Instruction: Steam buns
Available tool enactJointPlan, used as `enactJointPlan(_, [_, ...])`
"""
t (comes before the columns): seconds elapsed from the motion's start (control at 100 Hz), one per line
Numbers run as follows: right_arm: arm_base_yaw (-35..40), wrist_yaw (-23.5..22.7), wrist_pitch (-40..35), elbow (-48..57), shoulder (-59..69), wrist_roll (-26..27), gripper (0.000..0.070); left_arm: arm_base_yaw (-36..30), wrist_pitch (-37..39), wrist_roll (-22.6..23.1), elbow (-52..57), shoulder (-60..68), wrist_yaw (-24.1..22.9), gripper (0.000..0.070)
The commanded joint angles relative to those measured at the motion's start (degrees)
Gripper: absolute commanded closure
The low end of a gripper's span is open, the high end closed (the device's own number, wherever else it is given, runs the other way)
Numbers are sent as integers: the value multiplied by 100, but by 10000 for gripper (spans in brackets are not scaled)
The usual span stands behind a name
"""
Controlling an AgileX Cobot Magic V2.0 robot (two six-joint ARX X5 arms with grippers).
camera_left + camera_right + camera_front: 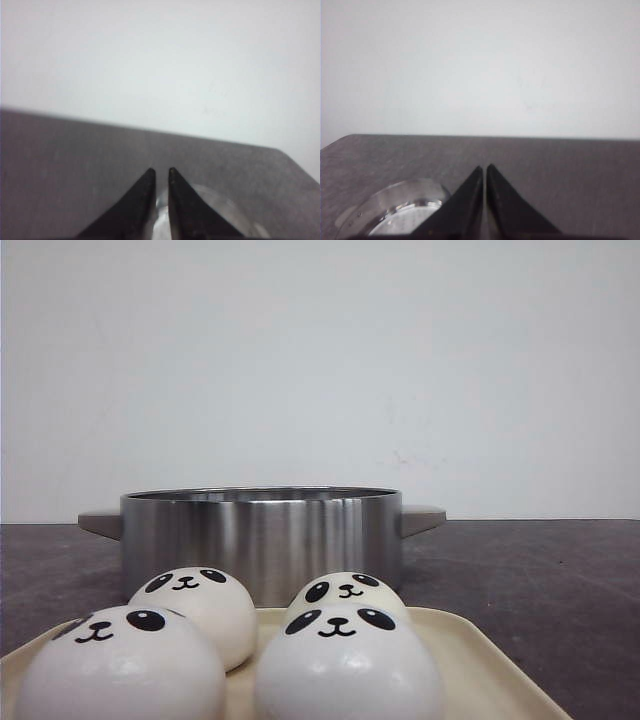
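Up front: four buns (336, 660) grouped on a cream tray (470, 660), steel pot (262, 540) just behind on the desk (540, 580). From the left wrist: left tool (160, 172) nearly closed, empty, no bun in sight. From the right wrist: right tool (484, 167) pinched closed, empty; nearer arm impossible to judge.

I read the pot (262, 540) as brushed, glossy metal; buns (345, 665) smooth, satin white; tray (470, 660) matt cream plastic; table (540, 580) matt, dark, mottled.
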Motion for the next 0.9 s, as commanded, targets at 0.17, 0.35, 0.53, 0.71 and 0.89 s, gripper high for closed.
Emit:
enactJointPlan(0.17, [-4,-704,-127,323,275,-90,443,-186,-70,203,560,507,33,324])
enactJointPlan(0.35, [-4,-1086,-125,323,275,420,37,-422,-398,140,560,487,39,105])
enactJointPlan(0.53, [13,-1421,-63,323,385,660,36,-970,-1027,188,557,470,46,106])
enactJointPlan(0.71, [315,-1512,197,330,730,848,36,-1392,-1388,201,555,472,33,105])
enactJointPlan(0.89, [1036,-1320,181,376,1283,802,36,-1515,-1523,319,555,472,20,105])
